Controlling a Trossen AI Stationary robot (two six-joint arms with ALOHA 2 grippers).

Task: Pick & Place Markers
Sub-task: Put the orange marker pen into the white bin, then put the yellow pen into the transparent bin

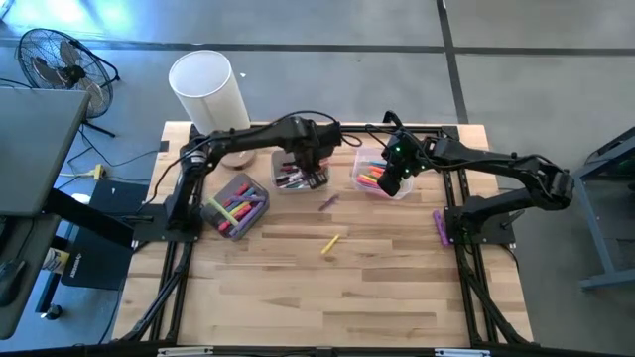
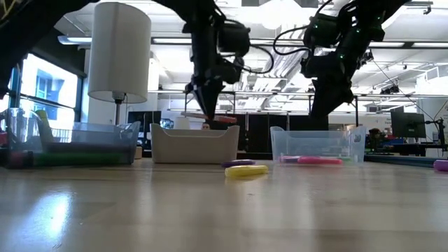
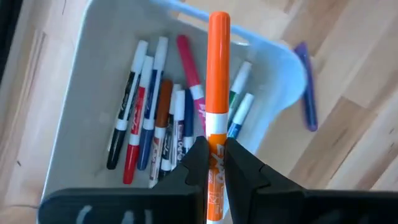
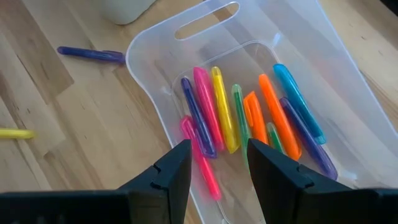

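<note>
The left gripper (image 3: 216, 163) is held above the grey bin (image 1: 295, 175) at the back centre of the table (image 1: 327, 288). Its fingers are clamped on an orange marker (image 3: 217, 93), which is gripped near its middle and points out over the bin. Inside this bin a loose bundle of whiteboard markers (image 3: 158, 118) is seen, with black, red, blue, brown, pink and green caps.

The right gripper (image 4: 217, 165) is positioned over the clear bin (image 4: 186, 68) to the right of the grey one. Its fingers stand apart and nothing is held between them. In the clear bin, highlighters (image 4: 249, 118) are laid side by side: pink, purple, yellow, green, orange and blue.

A third bin (image 1: 236, 206), left of centre, is seen with several coloured markers inside.

On the bare table, a purple marker (image 1: 327, 201) is found just in front of the grey bin, a yellow marker (image 1: 330, 243) nearer the centre, and another purple marker (image 1: 438, 226) beside the right arm's base.

A white lamp (image 1: 208, 89) is noted at the table's back left.
</note>
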